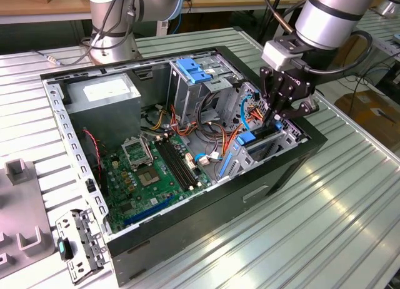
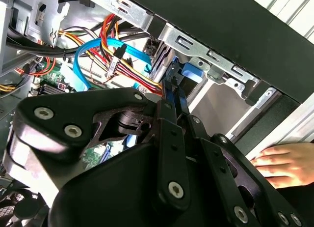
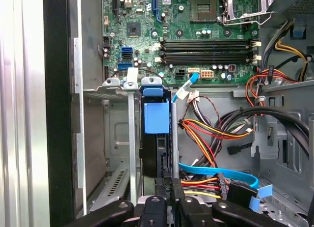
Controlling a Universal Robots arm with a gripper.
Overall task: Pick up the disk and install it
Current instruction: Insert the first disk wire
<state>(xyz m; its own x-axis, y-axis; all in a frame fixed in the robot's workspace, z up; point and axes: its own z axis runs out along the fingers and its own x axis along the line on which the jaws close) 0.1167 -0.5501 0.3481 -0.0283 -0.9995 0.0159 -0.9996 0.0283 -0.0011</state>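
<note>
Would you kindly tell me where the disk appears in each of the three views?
Exterior view: the disk stands on edge in the metal bay on the case's right side in this view, just below the gripper.
Second wrist view: its blue carrier shows just beyond the gripper.
First wrist view: its blue end sits between two bay rails.
Shared landmark: the orange-and-yellow wire bundle beside the bay.
</note>
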